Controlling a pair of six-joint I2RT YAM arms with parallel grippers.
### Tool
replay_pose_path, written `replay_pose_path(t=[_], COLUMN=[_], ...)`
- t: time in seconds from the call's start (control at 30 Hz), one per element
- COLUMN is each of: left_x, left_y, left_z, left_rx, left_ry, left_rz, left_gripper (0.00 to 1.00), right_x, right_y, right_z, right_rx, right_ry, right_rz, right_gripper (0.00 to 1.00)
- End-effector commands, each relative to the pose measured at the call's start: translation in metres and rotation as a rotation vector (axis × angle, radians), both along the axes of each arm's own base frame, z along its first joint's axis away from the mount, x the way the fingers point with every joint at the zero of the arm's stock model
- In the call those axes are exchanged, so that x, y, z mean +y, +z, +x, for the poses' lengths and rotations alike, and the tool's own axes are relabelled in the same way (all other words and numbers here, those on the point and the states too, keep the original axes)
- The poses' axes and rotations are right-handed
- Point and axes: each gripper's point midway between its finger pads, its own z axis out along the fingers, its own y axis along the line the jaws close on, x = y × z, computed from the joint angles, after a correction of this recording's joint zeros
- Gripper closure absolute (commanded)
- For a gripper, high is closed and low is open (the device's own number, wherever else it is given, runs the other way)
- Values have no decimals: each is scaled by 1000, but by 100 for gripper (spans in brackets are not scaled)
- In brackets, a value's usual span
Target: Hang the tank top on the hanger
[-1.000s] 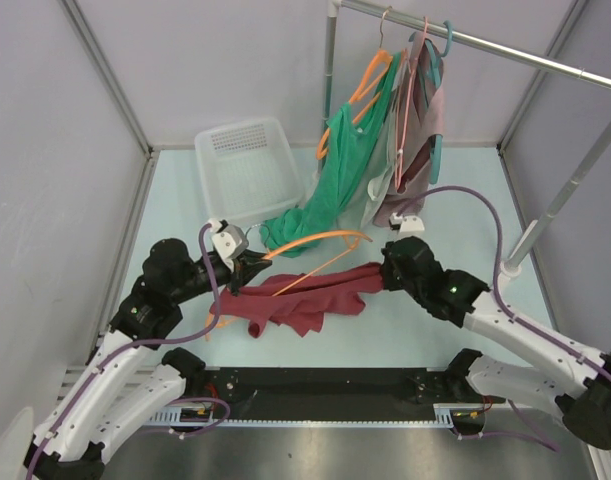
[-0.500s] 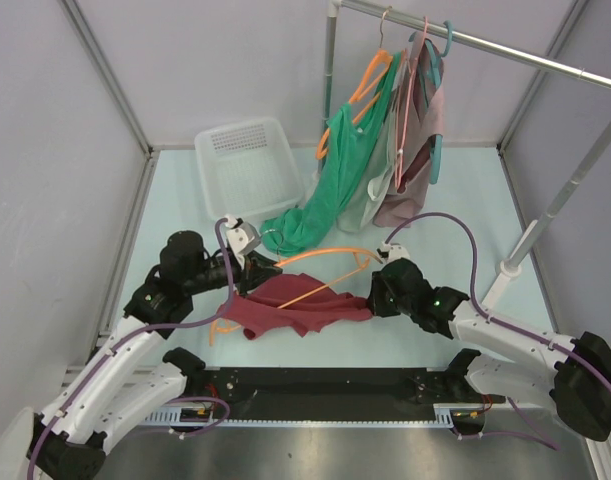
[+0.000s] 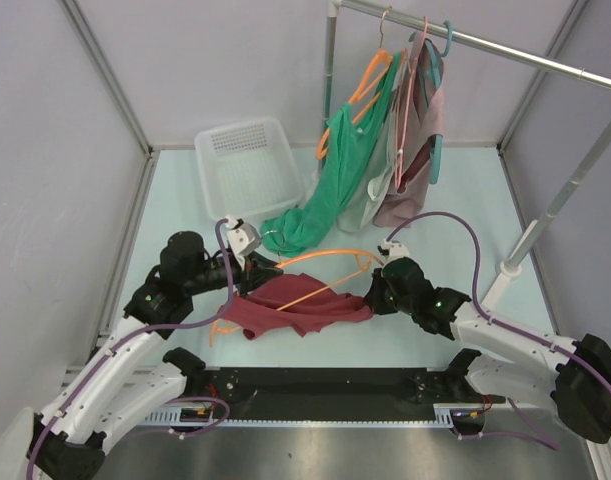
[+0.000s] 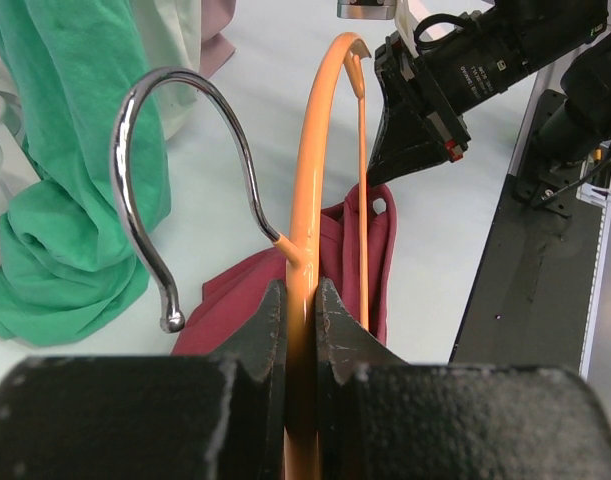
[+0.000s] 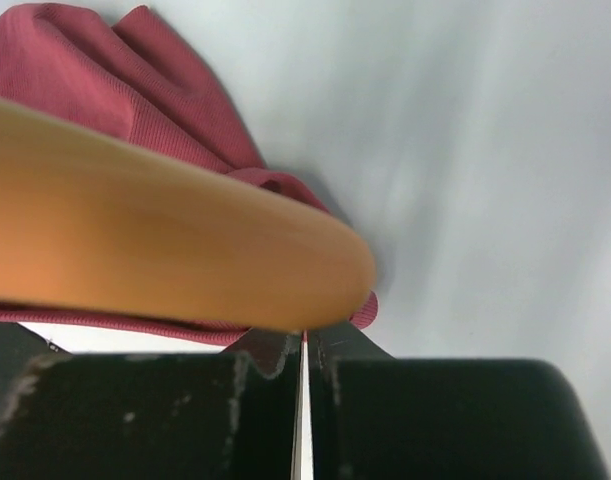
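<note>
The orange hanger (image 3: pixel 320 256) lies tilted over the maroon tank top (image 3: pixel 297 310), which is bunched on the table. My left gripper (image 3: pixel 257 266) is shut on the hanger's neck just below the metal hook (image 4: pixel 145 150); the left wrist view shows the jaws (image 4: pixel 302 300) clamped on the orange bar (image 4: pixel 315 180), with the tank top (image 4: pixel 380 240) beneath. My right gripper (image 3: pixel 373 297) sits at the tank top's right end, under the hanger's tip. In the right wrist view its jaws (image 5: pixel 304 340) are closed on a maroon strap edge, the tank top (image 5: pixel 125 80) lies ahead, and the blurred hanger end (image 5: pixel 165 240) crosses close above.
A white basket (image 3: pixel 247 165) stands at the back left. A green garment (image 3: pixel 330 190) on another orange hanger and a pale pink garment (image 3: pixel 425 130) hang from the rail (image 3: pixel 505 50); the green one trails onto the table near my left gripper (image 4: pixel 55 230). The rail's post (image 3: pixel 545 215) stands at the right.
Over the last second my right gripper moved left and nearer, slackening the tank top into a bunch. My left gripper shifted right with the hanger. Little has moved in the last half second.
</note>
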Motion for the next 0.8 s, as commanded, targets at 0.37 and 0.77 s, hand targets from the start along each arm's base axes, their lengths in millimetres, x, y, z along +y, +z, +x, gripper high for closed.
replay_pose_path(t=[0.37, 0.77], left_x=[-11, -13], left_y=[24, 21], left_z=[-15, -14], left_rx=[-80, -79], left_ry=[-97, -90], left_rz=[-67, -54], left_gripper=[100, 100], right_x=[-38, -76], right_y=[31, 77], right_z=[18, 39], right_rx=[-98, -204], right_ry=[-114, -199], right_rz=[-19, -60], right_gripper=[100, 100])
